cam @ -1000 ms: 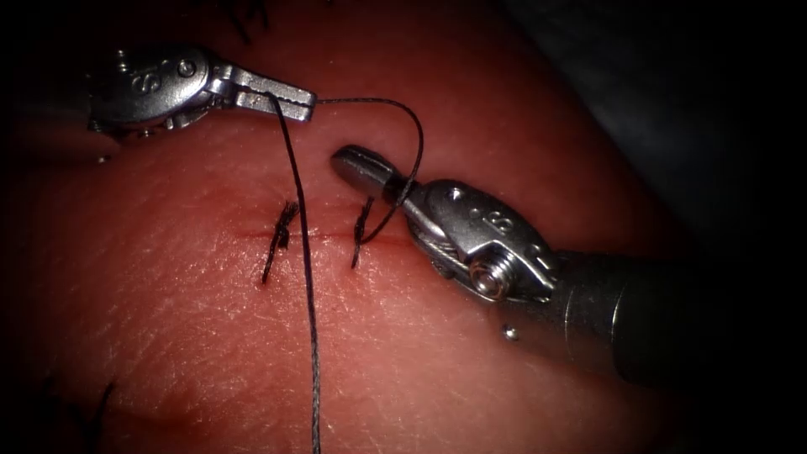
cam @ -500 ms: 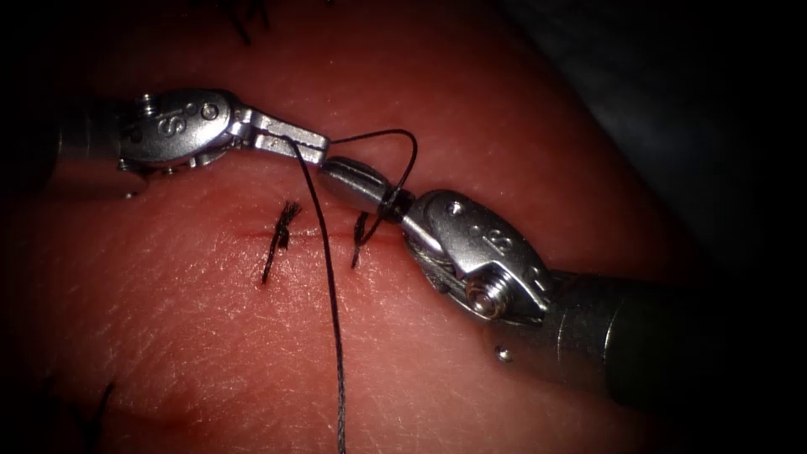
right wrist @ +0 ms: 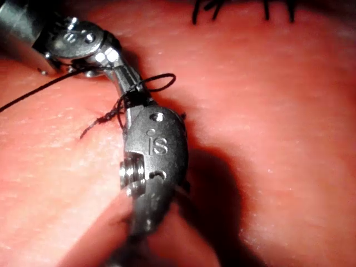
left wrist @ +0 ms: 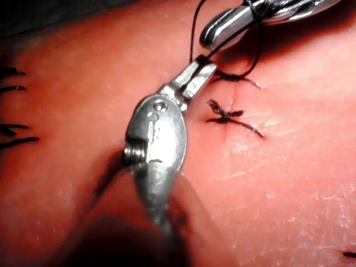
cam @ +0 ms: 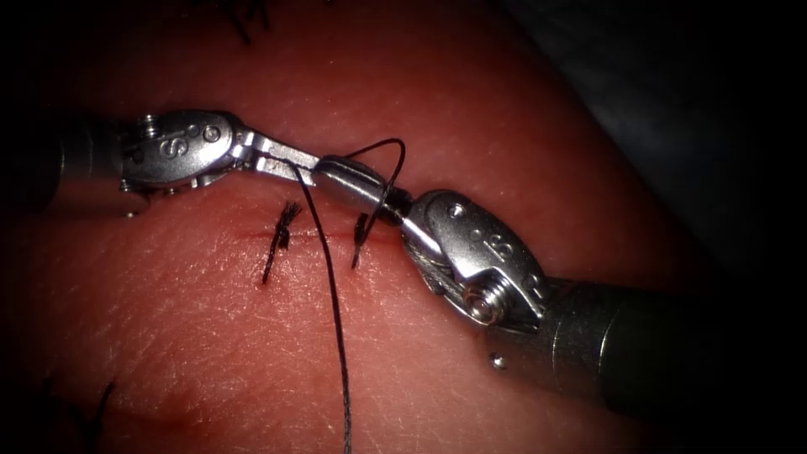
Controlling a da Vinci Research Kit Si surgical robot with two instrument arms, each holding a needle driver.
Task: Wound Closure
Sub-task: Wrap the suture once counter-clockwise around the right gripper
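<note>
Left pincer (cam: 290, 160) grips the thin, limp dark thread (cam: 332, 294); looped around the closed, empty right pincer (cam: 353, 181), it likely slips, so clamp firmly.

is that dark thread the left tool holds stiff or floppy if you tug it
Probably floppy: the thread trails in a slack line from the left tool across the tissue. It likely bends easily, since it arcs in a tight loop over the right tool. It looks thin and light, so it may snag.
</note>
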